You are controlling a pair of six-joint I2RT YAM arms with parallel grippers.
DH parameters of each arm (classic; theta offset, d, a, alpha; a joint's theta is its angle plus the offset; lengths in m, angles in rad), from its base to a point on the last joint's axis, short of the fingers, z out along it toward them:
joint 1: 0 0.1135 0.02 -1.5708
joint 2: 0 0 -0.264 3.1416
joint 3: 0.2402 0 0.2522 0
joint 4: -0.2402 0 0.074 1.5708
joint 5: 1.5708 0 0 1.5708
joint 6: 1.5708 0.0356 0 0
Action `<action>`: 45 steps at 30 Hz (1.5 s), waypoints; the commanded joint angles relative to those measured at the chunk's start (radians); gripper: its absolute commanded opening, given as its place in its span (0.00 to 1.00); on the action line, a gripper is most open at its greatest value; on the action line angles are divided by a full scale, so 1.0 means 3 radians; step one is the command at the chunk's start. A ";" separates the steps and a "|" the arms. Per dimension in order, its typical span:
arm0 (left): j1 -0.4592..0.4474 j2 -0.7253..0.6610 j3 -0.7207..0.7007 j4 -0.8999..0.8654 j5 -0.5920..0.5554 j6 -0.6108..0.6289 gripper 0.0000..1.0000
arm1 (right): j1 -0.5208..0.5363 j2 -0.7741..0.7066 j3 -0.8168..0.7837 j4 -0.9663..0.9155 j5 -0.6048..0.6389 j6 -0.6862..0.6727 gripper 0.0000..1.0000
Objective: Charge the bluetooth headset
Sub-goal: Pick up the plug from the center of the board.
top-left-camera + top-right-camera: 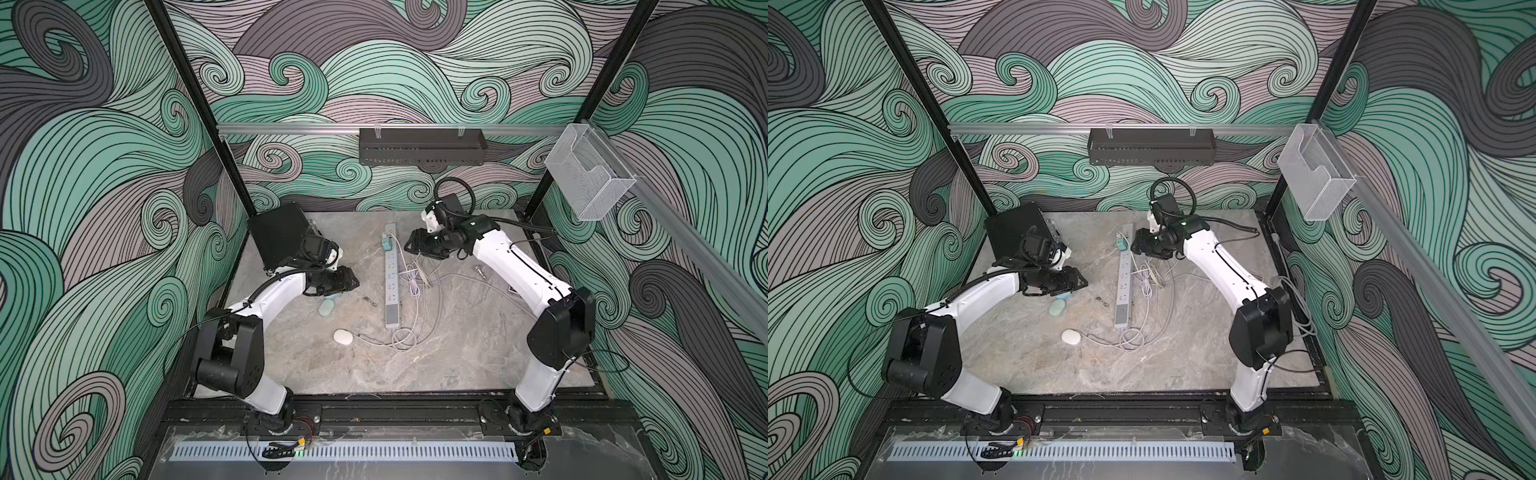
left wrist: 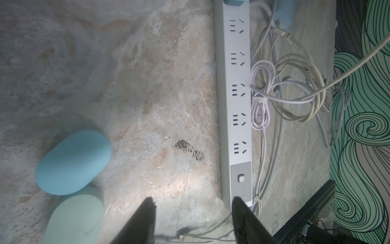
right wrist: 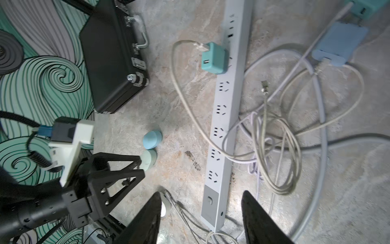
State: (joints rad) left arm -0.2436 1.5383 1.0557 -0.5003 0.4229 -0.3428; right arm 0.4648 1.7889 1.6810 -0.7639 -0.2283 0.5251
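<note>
Three small oval headset cases lie left of the white power strip (image 1: pixel 390 286) (image 2: pixel 234 105): a blue one (image 2: pixel 72 161) (image 3: pixel 152 139), a pale green one (image 1: pixel 327 306) (image 2: pixel 76 217), and a white one (image 1: pixel 343 337) (image 1: pixel 1071 337) with a cable lying beside it. A teal charger (image 1: pixel 386 244) (image 3: pixel 214 58) with a cable sits plugged into the strip's far part. My left gripper (image 1: pixel 351 282) (image 2: pixel 193 200) hangs open and empty just above the blue and green cases. My right gripper (image 1: pixel 409 245) (image 3: pixel 201 194) is open and empty beside the teal charger.
A black hard case (image 1: pixel 278 237) (image 3: pixel 111 57) leans at the back left. Tangled white and grey cables (image 1: pixel 415 291) (image 2: pixel 285 88) and a blue charger (image 3: pixel 339 43) lie right of the strip. A small metal part (image 1: pixel 480 272) rests near the right arm. A black rack (image 1: pixel 422 145) hangs on the back rail.
</note>
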 commanded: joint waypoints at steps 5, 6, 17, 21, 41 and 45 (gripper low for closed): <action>-0.0035 -0.0011 0.0008 0.0222 0.0140 -0.0105 0.58 | -0.0379 0.0098 -0.0219 0.0144 0.0873 0.0121 0.63; -0.0043 -0.0013 0.0018 0.0248 0.0158 -0.0129 0.58 | -0.0400 0.0169 -0.0214 0.0199 0.0915 0.0119 0.63; -0.0085 0.0011 0.0193 0.0190 0.0140 -0.0237 0.58 | -0.0557 0.1253 0.0563 0.0419 0.0731 0.0179 0.58; -0.0086 0.0043 0.0188 0.0189 0.0135 -0.0227 0.58 | -0.0583 0.1488 0.0777 0.0422 0.0771 0.0251 0.55; -0.0086 0.0101 0.0162 0.0133 0.0109 -0.0119 0.58 | -0.0618 0.2227 0.1439 0.0297 0.0851 0.0280 0.61; -0.0085 0.0086 0.0137 0.0132 0.0099 -0.0115 0.58 | -0.0625 0.2382 0.1617 0.0240 0.0814 0.0250 0.58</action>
State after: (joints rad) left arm -0.2646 1.5612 1.0782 -0.4492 0.4561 -0.3920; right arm 0.2855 2.4763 2.1265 -0.6601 0.0067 0.6029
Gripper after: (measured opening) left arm 0.580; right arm 0.588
